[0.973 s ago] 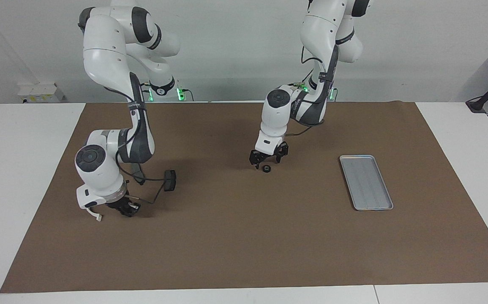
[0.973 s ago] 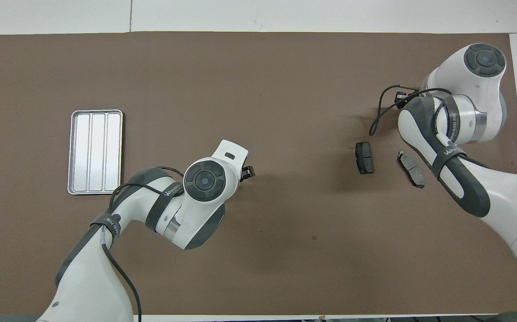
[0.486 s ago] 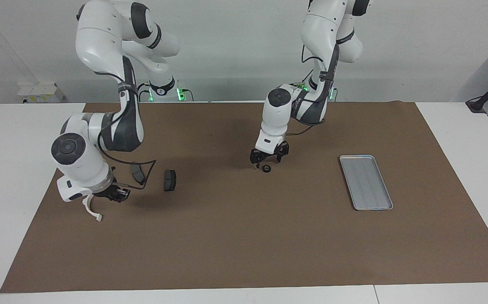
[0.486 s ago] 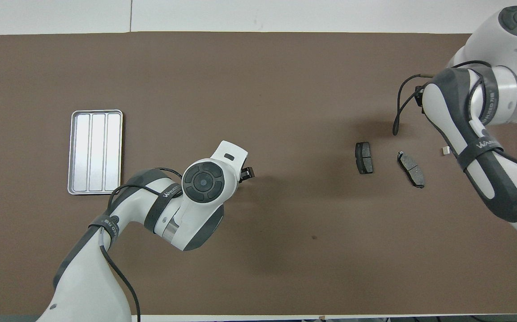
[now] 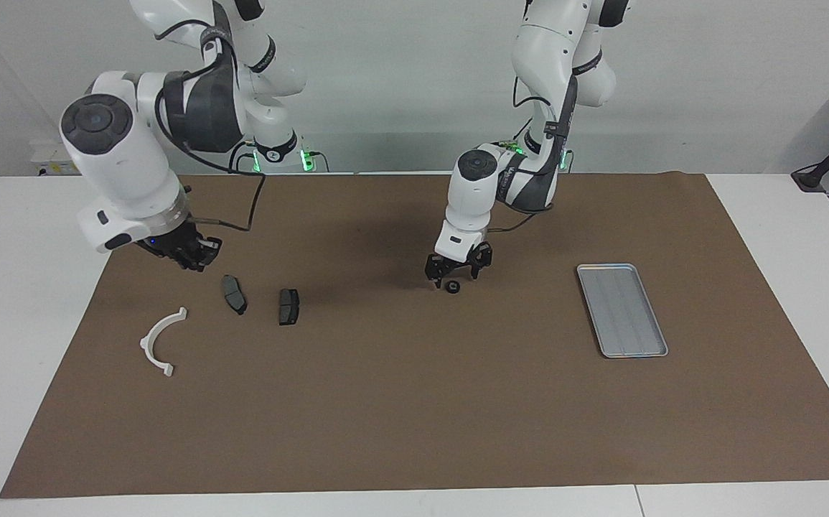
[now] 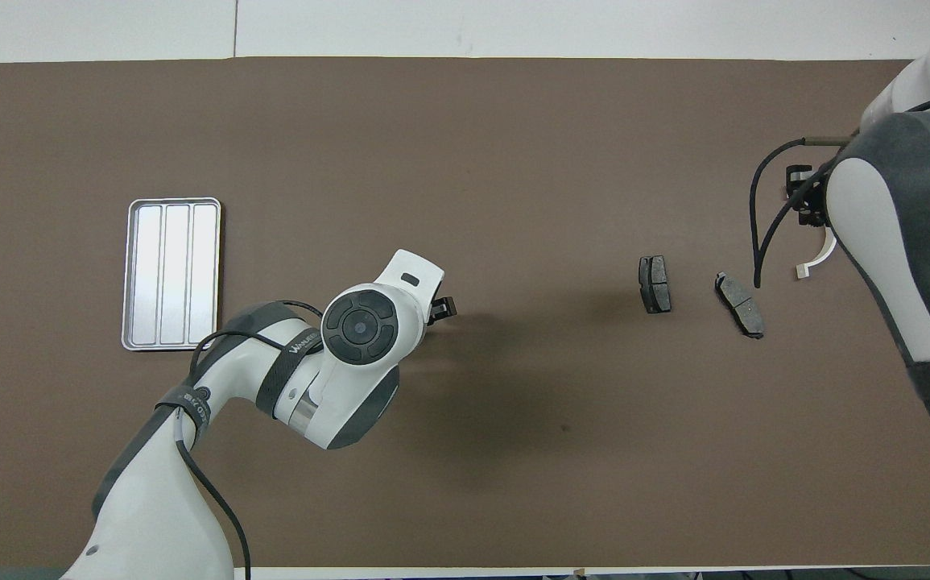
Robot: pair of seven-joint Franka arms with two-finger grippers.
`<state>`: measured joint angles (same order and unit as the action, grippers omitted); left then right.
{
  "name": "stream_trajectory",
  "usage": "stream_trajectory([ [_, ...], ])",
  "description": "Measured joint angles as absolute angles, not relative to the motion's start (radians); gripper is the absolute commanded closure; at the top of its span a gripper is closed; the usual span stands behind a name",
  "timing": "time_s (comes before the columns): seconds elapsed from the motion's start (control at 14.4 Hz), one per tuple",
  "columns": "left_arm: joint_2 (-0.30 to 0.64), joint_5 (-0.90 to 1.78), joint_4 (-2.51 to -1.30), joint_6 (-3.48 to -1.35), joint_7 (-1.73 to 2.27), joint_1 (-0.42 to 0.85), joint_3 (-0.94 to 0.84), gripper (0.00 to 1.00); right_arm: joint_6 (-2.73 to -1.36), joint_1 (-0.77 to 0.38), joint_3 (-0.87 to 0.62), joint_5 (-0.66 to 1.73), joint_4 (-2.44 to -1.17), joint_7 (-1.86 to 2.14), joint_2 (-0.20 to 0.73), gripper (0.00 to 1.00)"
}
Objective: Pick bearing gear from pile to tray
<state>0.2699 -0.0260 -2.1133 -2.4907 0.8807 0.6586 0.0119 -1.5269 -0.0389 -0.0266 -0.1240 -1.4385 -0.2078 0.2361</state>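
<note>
The left gripper (image 5: 457, 271) hovers just above a small black round piece (image 5: 451, 287), jaws wide; the right gripper (image 5: 186, 253), jaws closed on a small part, hangs raised near two brake pads (image 5: 233, 294).

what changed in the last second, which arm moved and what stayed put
The right gripper rose from low beside the white bracket and pulled back toward its base, holding a small part. The left gripper stayed open over the small black gear. Brake pads and tray unchanged.

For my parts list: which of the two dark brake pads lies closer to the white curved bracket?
The brake pad lying slantwise, toward the right arm's end, is closer to the white bracket; the other pad lies straighter, toward the table's middle.
</note>
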Motion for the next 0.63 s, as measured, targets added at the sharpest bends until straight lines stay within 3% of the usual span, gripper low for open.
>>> stream_trajectory([
  [0.28,0.273,-0.026,-2.119,-2.511,0.869,0.652,0.016,0.05,-1.441,-0.098,-0.028,-0.1,-1.439,-0.255,0.153,1.0],
  [0.42,0.276,-0.026,-2.121,-2.526,0.863,0.642,0.016,0.17,-1.424,-0.111,-0.029,-0.087,-1.439,-0.274,0.141,1.0],
  [0.63,0.28,-0.026,-2.124,-2.54,0.861,0.638,0.015,0.45,-1.414,-0.119,-0.029,-0.086,-1.439,-0.293,0.138,1.0],
])
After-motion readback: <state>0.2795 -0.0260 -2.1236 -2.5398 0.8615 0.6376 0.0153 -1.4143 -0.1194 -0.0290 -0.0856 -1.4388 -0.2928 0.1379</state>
